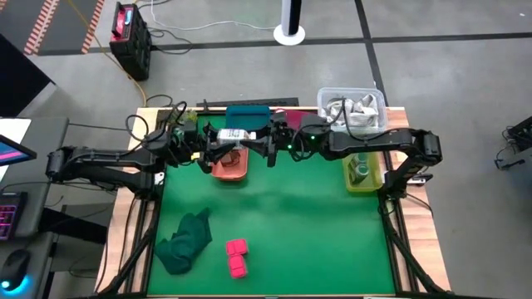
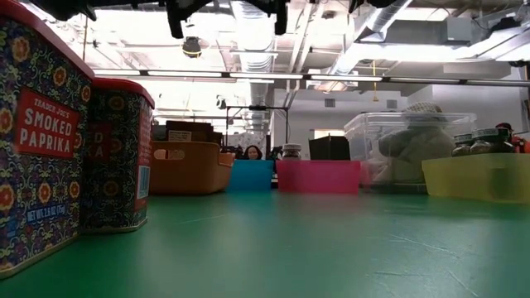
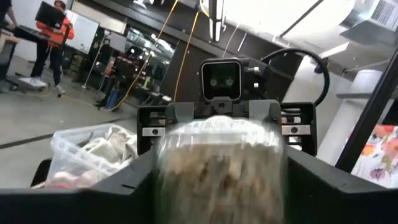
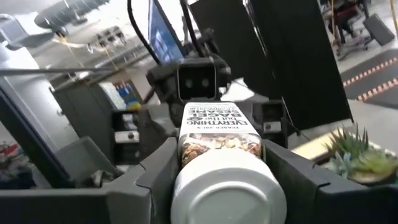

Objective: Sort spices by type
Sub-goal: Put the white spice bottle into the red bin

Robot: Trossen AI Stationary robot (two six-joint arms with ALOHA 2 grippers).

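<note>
Both arms reached in from the table's sides and met over the back middle of the green mat, held level and facing each other; between them hung a white-topped jar (image 1: 235, 134) lying on its side, above the orange bin (image 1: 231, 167). The left gripper (image 1: 218, 141) had the jar's base end between its fingers (image 3: 93, 186), though I could not tell whether they pressed on it or stood slightly off; the right gripper (image 1: 264, 141) held the cap end, its fingers (image 4: 311, 180) flanking the white lid with the label reading "Everything but the Bagel" beyond it, and again the firmness of the grip could not be told. The right arm's elbow bent out to the right of the yellow bin (image 1: 364, 172), where greenish jars (image 1: 359, 169) sat; a clear tub (image 1: 352, 108) of whitish-grey cloth stood behind it. Two magenta boxes (image 1: 237, 257) lay together near the mat's front, just beside a dark green cloth (image 1: 186, 241); in the low view two paprika tins (image 2: 50, 141) stood close to the lens at the left, with blue (image 2: 251, 175) and pink (image 2: 319, 176) bins in the back row.
</note>
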